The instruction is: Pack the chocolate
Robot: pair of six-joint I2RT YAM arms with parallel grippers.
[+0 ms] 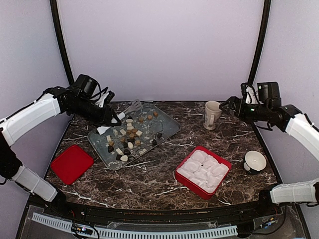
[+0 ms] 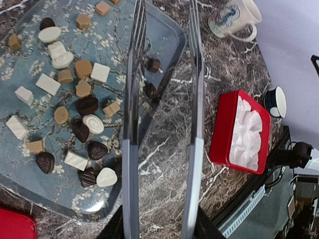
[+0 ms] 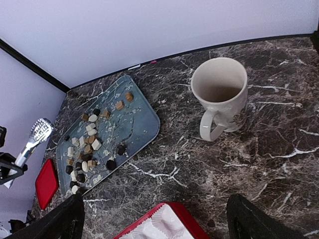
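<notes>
Several small chocolates (image 1: 127, 137), dark, tan and cream-white, lie scattered on a blue-grey patterned tray (image 1: 167, 124). They also show in the left wrist view (image 2: 82, 94) and the right wrist view (image 3: 87, 149). My left gripper (image 1: 113, 118) grips the handle end of metal tongs (image 1: 131, 106), held above the tray's far left part. The tongs' two arms (image 2: 132, 99) stand apart with nothing between them. A red box (image 1: 185, 180) holding a white moulded insert (image 1: 203, 169) sits right of the tray. My right gripper (image 1: 228, 105) is open and empty, above the table beside a mug.
A cream mug (image 1: 213, 114) stands at the back right. A small white cup (image 1: 254, 162) sits at the right edge. A red lid (image 1: 71, 163) lies at the front left of the tray. The tent walls close in the back and sides.
</notes>
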